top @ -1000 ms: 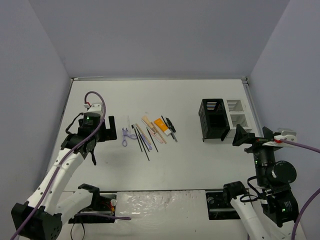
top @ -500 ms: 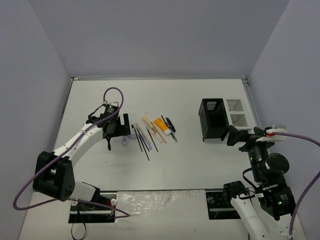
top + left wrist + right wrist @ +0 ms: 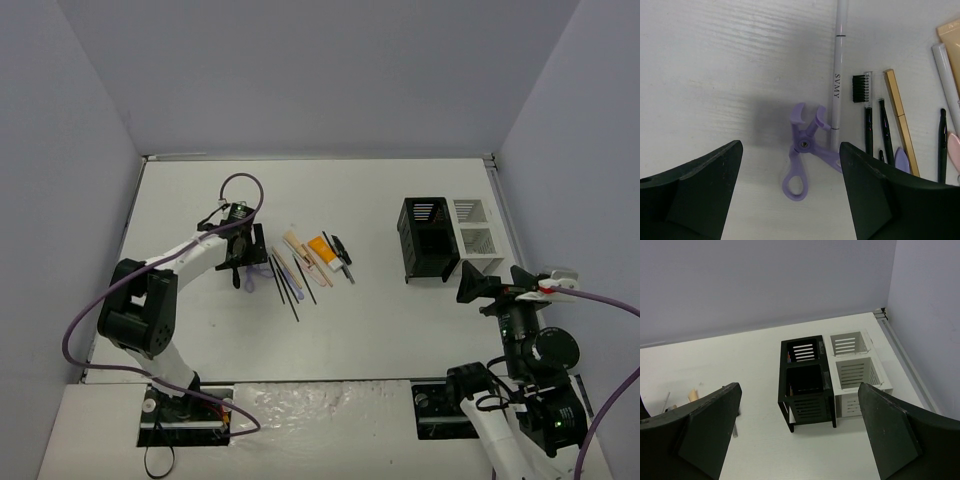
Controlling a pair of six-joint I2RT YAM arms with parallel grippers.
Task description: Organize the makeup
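Observation:
The makeup (image 3: 300, 262) lies in a row left of the table's middle: thin black pencils, beige sticks and an orange-and-white tube (image 3: 320, 247). My left gripper (image 3: 244, 258) hangs over the row's left end. In the left wrist view it (image 3: 790, 200) is open, its fingers (image 3: 700, 190) either side of the lavender scissor-like tool (image 3: 805, 150) and touching nothing. A white pencil (image 3: 837, 75) lies along the tool's right side. My right gripper (image 3: 488, 287) (image 3: 800, 440) is open and empty, near the holder.
A black slatted holder (image 3: 428, 240) (image 3: 807, 380) stands joined to a white one (image 3: 476, 235) (image 3: 855, 365) at the right. A black brush (image 3: 861, 95) and a gold stick (image 3: 900, 120) lie just right of the white pencil. Walls close off three sides of the table.
My left arm has reached forward and right from the table's left side to hang over the lavender tool. Its jaws have narrowed a little. The right gripper has shifted slightly.

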